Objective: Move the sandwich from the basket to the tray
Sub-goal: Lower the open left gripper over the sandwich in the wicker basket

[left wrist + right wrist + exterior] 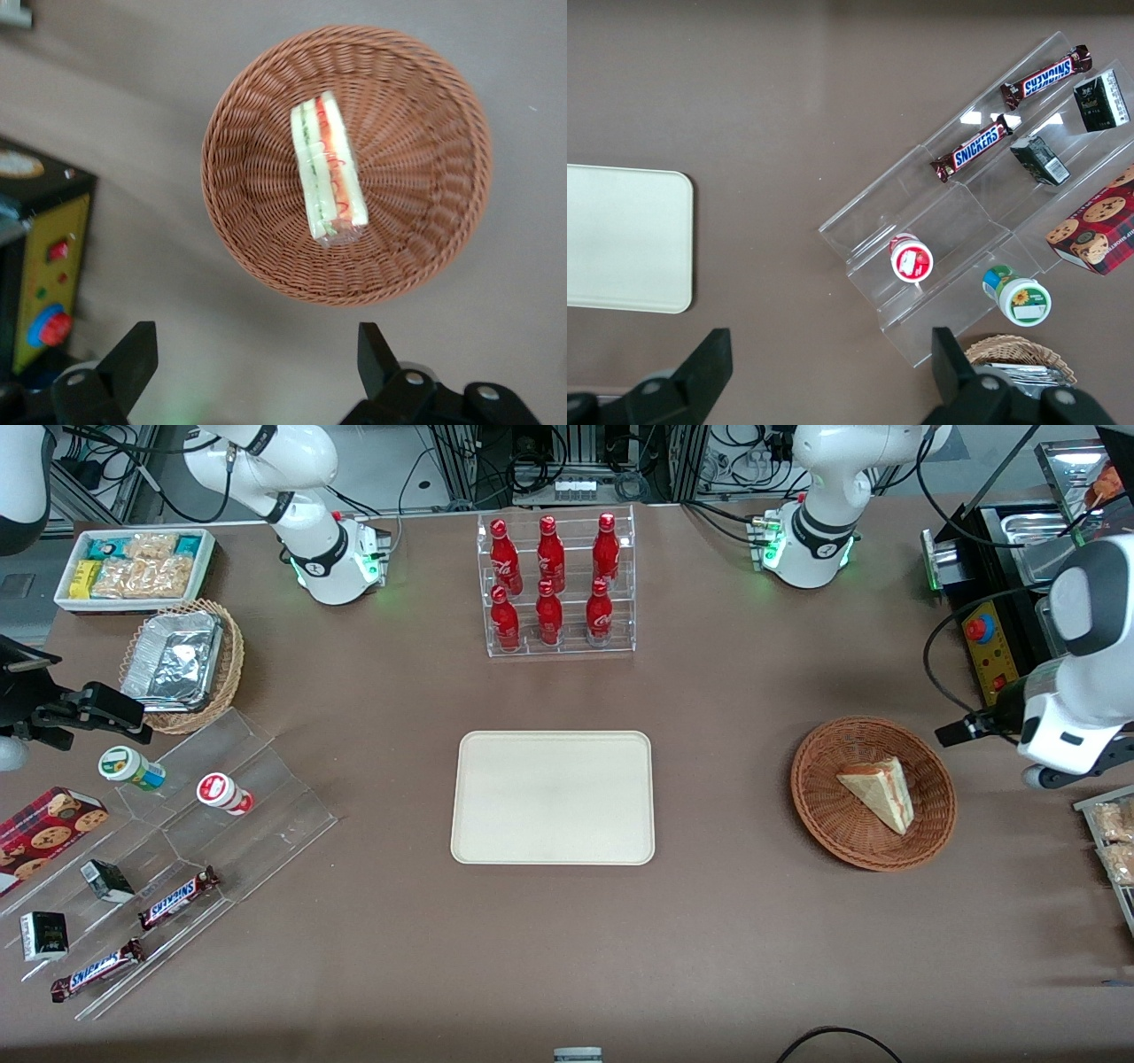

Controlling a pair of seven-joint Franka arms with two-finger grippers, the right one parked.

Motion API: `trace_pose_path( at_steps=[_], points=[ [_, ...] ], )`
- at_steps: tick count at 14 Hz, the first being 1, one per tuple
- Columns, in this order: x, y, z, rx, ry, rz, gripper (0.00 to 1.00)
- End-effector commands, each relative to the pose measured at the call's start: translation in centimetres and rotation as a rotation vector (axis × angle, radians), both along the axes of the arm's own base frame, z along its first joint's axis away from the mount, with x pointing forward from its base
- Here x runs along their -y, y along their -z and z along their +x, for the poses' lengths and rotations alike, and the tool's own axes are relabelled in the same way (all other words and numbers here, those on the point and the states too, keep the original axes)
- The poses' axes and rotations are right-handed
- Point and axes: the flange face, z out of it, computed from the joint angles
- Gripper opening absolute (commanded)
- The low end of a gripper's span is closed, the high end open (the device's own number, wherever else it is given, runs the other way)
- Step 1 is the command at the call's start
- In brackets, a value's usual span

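Sandwich [879, 790]: it lies on its side in the round basket [824, 815], toward the working arm's end of the counter [753, 921], with the bare tray [553, 797] well apart from it.
End effector [251, 367]: fingers spread wide and holding nothing, it hangs above the counter just beside the basket rim, not yet over the sandwich.
Step in hand: you are on the approach, by my reading; nothing has been grasped.
How to do it well: bring the end effector over the wedge, turn it so the fingers close across the 2 flat bread faces, and come down without catching the wicker.
Grip: squeeze gently; the bread looks soft and seems wrapped in clear film, which may slip.
Readable writing: the 2 chocolate bars [178, 897] read "SNICKERS".
Bottles: the 6 red bottles [550, 583] in the clear rack carry white script too small to read with certainty.
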Motion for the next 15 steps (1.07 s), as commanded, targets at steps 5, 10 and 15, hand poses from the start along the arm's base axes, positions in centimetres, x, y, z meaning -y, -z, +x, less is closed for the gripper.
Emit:
trace_pose_path(
  at_steps=[5, 10, 15],
  points=[
    [-1.8, 7.9, 0.8, 0.084, -0.228, 0.019, 1.0],
    [-1.1, 13.2, 1.3, 0.099, -0.265, 0.02, 1.0],
    [-0.8, 16.0, 1.8, 0.118, -0.277, 0.016, 1.0]
  ],
)
